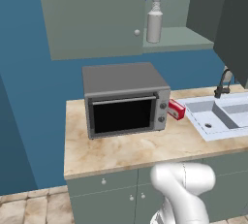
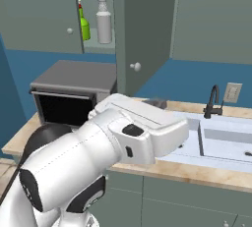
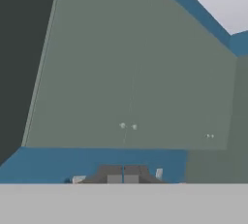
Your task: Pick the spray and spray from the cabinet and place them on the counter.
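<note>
We look over a blue-walled kitchen where the beige marbled counter carries a grey toaster oven, a flat red box just beside the oven's right side, and a pale sink basin with a dark faucet. Above, the grey-green cabinet stands with its door swung open. On its inner shelf the tall grey-white spray stands upright, and in the right base view we see the shorter green spray just beside it. In the hand view our fingers sit close together, nothing between them, facing closed cabinet doors with small pale knobs.
</note>
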You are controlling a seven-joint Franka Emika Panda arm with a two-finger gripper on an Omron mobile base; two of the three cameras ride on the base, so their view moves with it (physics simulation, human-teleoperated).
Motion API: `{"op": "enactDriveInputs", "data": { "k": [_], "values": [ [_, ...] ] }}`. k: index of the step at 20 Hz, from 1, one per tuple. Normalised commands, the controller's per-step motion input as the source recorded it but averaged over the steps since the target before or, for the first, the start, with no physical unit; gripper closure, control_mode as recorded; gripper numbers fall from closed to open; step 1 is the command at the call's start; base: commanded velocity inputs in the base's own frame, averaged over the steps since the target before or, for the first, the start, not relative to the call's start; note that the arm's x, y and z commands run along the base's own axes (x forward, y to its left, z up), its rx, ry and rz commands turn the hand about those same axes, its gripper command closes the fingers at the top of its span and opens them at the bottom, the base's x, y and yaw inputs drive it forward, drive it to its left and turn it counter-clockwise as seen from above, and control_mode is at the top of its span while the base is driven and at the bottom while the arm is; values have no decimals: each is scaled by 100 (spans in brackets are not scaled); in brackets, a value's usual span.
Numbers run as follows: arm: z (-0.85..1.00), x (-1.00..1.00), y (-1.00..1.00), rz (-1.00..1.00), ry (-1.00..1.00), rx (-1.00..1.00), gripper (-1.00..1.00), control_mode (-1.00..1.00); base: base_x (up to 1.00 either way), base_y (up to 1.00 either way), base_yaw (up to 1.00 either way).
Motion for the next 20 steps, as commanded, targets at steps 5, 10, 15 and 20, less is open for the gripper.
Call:
{"op": "enactDriveInputs", "data": {
  "k": [5, 10, 15, 20],
  "values": [
    [-4, -27, 70, -15, -9, -4, 100, -100, 0, 0, 0],
    [-2, 0, 85, -7, 3, -5, 100, -100, 0, 0, 0],
    [0, -4, 70, 0, 10, -1, 100, -100, 0, 0, 0],
    [0, -25, 61, 0, 5, 0, 100, -100, 0, 0, 0]
  ]
}}
